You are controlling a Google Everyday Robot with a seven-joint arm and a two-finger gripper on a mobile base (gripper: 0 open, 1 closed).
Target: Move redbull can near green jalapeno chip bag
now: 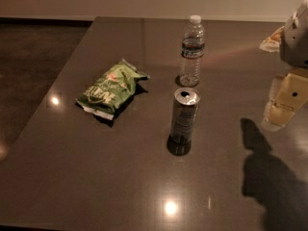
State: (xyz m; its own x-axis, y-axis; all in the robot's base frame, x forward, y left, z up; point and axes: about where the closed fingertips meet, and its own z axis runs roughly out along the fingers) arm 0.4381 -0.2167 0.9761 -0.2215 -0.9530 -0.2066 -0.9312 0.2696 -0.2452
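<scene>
The redbull can (184, 115) stands upright on the dark table, near the middle, with its silver top and pull tab showing. The green jalapeno chip bag (110, 91) lies flat to the can's left, a clear gap between them. My gripper (275, 119) hangs at the right edge of the view, above the table and well to the right of the can, holding nothing. Its shadow falls on the table below it.
A clear plastic water bottle (192, 52) with a white cap stands upright just behind the can. The dark glossy table (144, 177) shows bright light reflections. Its left edge drops to a dark floor (29, 57). A pale wall runs along the back.
</scene>
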